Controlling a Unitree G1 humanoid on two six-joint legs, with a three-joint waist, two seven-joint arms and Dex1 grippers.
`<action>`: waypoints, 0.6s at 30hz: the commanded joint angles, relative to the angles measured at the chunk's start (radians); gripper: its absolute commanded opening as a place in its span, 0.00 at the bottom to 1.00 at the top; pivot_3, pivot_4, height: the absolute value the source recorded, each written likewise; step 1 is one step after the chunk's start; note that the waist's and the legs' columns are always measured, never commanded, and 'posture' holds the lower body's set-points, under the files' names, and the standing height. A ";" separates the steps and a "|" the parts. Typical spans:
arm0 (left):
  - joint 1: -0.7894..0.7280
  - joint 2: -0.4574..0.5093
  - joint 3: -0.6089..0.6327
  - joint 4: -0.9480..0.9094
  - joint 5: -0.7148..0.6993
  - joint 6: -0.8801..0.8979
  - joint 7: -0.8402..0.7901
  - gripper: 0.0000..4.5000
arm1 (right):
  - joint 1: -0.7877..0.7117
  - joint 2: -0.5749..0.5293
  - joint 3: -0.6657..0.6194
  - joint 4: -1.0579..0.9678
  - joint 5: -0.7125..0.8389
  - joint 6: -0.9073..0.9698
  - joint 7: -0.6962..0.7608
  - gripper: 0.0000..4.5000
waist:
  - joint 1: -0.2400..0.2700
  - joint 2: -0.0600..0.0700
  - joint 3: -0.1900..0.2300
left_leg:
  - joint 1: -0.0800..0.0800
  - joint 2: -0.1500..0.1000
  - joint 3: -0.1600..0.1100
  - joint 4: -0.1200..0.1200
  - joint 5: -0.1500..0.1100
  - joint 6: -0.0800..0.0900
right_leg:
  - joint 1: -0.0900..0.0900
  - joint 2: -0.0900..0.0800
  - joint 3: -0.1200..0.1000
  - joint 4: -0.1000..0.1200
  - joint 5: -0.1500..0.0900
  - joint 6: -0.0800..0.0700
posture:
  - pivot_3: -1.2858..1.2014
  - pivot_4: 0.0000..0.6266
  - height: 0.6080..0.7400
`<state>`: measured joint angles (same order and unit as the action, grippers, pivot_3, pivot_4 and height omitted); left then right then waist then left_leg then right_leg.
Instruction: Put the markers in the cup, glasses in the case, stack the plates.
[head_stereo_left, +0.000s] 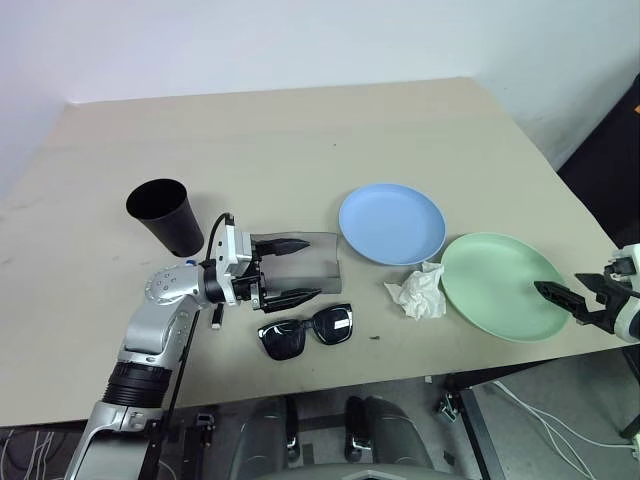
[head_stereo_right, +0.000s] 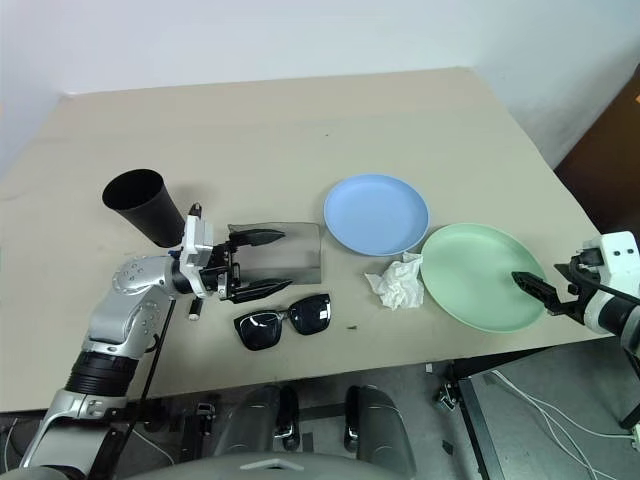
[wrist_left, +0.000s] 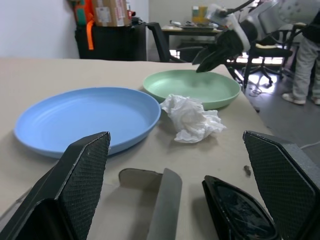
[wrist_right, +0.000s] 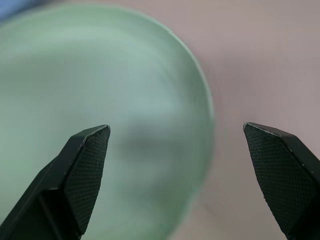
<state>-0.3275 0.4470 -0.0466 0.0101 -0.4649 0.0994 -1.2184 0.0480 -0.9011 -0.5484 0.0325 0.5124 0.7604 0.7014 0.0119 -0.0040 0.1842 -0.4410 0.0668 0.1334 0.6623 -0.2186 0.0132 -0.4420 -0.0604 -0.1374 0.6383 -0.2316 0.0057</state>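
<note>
**Desk editor:** On the beige matte desk (head_stereo_left: 300, 130), where does the job stand?

**Photographer:** Barely begun, by my reading. The 2 round shallow plastic plates lie side by side, unstacked: the light blue plate (head_stereo_left: 392, 223) toward the middle, the mint green plate (head_stereo_left: 503, 285) near the right edge, rims close but apart. The black-framed sunglasses with dark lenses (head_stereo_left: 306, 332) rest on the desk outside the flat grey case, which lies just behind them.

**Desk editor:** And the markers?

**Photographer:** The black tapered plastic cup (head_stereo_left: 166, 216) stands at the left, nothing visibly poking above its rim. Part of 1 slim marker with a dark tip (head_stereo_right: 193, 308) peeks out beside the left arm; the other I cannot make out.

**Desk editor:** The arms?

**Photographer:** The left gripper (head_stereo_left: 284, 270) points sideways across the desk, jaws wide and empty, straddling the case, with the sunglasses just beside its nearer finger. The right gripper (head_stereo_right: 538, 292) sits at the green plate's near right rim, jaws also spread wide, holding nothing.

**Desk editor:** Surfaces?

**Photographer:** Both plates look smooth, with low raised rims. The fingers carry finely textured black pads. A crumpled white tissue (head_stereo_left: 420, 291), soft and creased, lies between the 2 plates, touching the green plate's rim.
</note>
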 joint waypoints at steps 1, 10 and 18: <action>-0.014 -0.002 -0.001 -0.010 0.001 -0.021 -0.001 0.99 | -0.013 -0.028 0.016 0.033 -0.025 0.015 0.003 1.00 | 0.000 0.000 0.000 | 0.000 0.000 0.000 0.000 0.000 0.000 | 0.000 0.000 0.000 0.000 0.000 0.000 | 0.52 0.24 1.00; -0.014 -0.014 -0.005 0.020 0.009 -0.052 -0.007 1.00 | -0.039 -0.056 0.025 0.057 -0.024 0.077 0.035 0.63 | 0.001 0.001 -0.001 | 0.000 0.000 0.000 0.000 0.000 0.000 | 0.000 0.000 0.000 0.000 0.000 0.000 | 0.52 0.24 1.00; -0.018 -0.024 -0.010 0.053 0.022 -0.079 -0.021 1.00 | -0.043 -0.082 -0.014 0.077 -0.014 0.094 0.059 0.02 | 0.001 0.002 -0.001 | 0.000 0.000 0.000 0.000 0.000 0.000 | 0.000 0.000 0.000 0.000 0.000 0.000 | 0.52 0.24 1.00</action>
<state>-0.3284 0.4273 -0.0507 0.0731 -0.4432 0.0469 -1.2326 0.0001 -0.9472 -0.5242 0.1059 0.5016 0.8471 0.7548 0.0133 -0.0025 0.1834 -0.4412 0.0667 0.1331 0.6626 -0.2187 0.0134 -0.4419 -0.0604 -0.1374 0.6382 -0.2316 0.0059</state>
